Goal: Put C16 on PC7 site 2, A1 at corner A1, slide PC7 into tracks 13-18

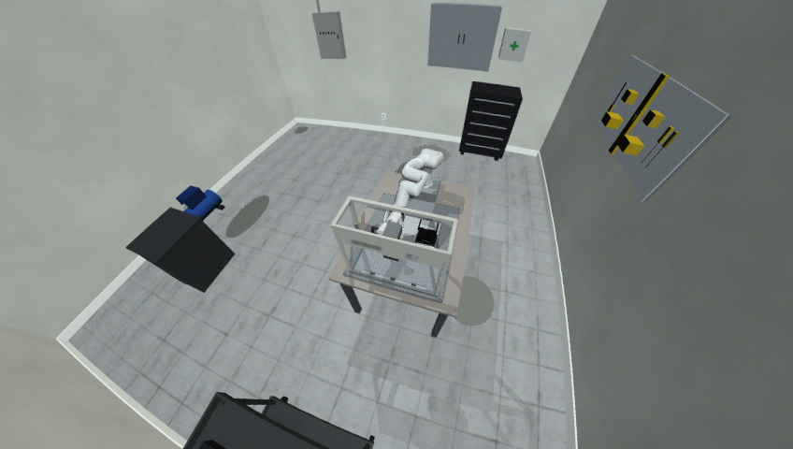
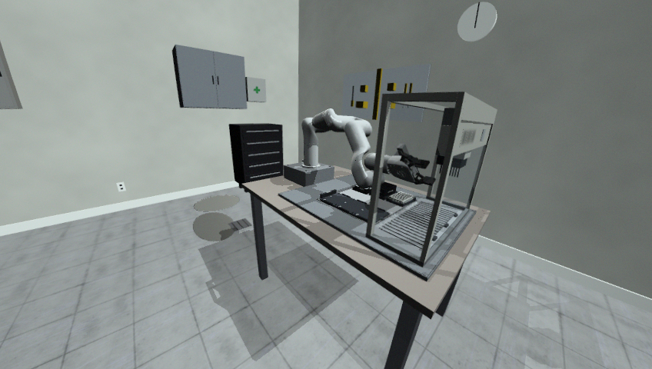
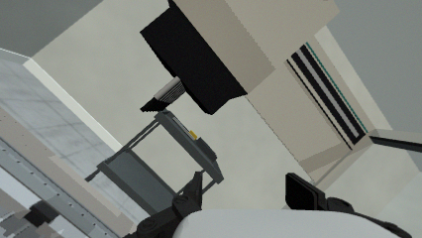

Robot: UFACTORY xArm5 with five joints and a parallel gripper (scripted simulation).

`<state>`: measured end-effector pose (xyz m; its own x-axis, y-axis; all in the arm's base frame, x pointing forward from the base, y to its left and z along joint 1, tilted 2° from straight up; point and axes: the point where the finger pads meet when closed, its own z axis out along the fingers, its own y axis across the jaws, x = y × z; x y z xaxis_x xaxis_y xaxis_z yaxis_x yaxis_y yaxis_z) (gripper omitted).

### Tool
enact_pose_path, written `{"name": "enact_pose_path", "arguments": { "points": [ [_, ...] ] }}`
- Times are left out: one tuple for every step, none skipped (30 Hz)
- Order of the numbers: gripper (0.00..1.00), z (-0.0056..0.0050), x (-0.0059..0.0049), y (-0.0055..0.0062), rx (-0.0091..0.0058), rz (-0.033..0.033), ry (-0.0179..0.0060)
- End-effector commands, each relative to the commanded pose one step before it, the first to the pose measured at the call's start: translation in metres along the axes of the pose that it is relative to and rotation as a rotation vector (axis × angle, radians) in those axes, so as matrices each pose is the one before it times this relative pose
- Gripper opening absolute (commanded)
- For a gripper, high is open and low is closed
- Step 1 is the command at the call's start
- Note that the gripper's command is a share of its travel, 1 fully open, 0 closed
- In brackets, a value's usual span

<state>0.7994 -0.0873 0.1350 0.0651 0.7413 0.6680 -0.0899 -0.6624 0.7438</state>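
even, soft overhead light; faint floor shadows; sharp, wide-angle edge distortion.

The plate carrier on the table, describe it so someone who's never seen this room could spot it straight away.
Find the tan table bearing a glass-walled instrument frame. On the grey apron in front of that frame lies the plate carrier, a long flat black tray. Unlike the ribbed grey rails inside the frame, it is smooth, dark and outside the glass.

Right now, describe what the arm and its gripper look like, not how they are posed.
The arm is glossy white, built of rounded tubular segments with bulbous joints, rising from a grey block base on the table. No loose cables or markings show on it. The gripper is black, with angular linkage fingers ending in flat dark pads.
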Motion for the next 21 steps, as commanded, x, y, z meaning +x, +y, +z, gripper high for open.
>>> {"name": "enact_pose_path", "arguments": {
  "points": [
    [1.00,0.00062,0.00203,0.00224,-0.00361,0.00004,0.00326],
    [1.00,0.00000,0.00000,0.00000,0.00000,0.00000,0.00000],
    [1.00,0.00000,0.00000,0.00000,0.00000,0.00000,0.00000],
    [1.00,0.00000,0.00000,0.00000,0.00000,0.00000,0.00000],
    [1.00,0.00000,0.00000,0.00000,0.00000,0.00000,0.00000],
    [1.00,0.00000,0.00000,0.00000,0.00000,0.00000,0.00000],
    [1.00,0.00000,0.00000,0.00000,0.00000,0.00000,0.00000],
    [1.00,0.00000,0.00000,0.00000,0.00000,0.00000,0.00000],
    [1.00,0.00000,0.00000,0.00000,0.00000,0.00000,0.00000],
    [1.00,0.00000,0.00000,0.00000,0.00000,0.00000,0.00000],
    [1.00,0.00000,0.00000,0.00000,0.00000,0.00000,0.00000],
    [1.00,0.00000,0.00000,0.00000,0.00000,0.00000,0.00000],
    [1.00,0.00000,0.00000,0.00000,0.00000,0.00000,0.00000],
    [1.00,0.00000,0.00000,0.00000,0.00000,0.00000,0.00000],
    [1.00,0.00000,0.00000,0.00000,0.00000,0.00000,0.00000],
    [1.00,0.00000,0.00000,0.00000,0.00000,0.00000,0.00000],
    [1.00,0.00000,0.00000,0.00000,0.00000,0.00000,0.00000],
    [1.00,0.00302,0.00341,0.00199,0.02263,0.01584,-0.01863],
    [1.00,0.00291,0.00367,0.00184,0.02250,0.01585,-0.01876],
    [1.00,0.00275,0.00391,0.00168,0.02236,0.01584,-0.01889],
    [1.00,0.00273,0.00418,0.00153,0.02223,0.01584,-0.01904]
  ]
}}
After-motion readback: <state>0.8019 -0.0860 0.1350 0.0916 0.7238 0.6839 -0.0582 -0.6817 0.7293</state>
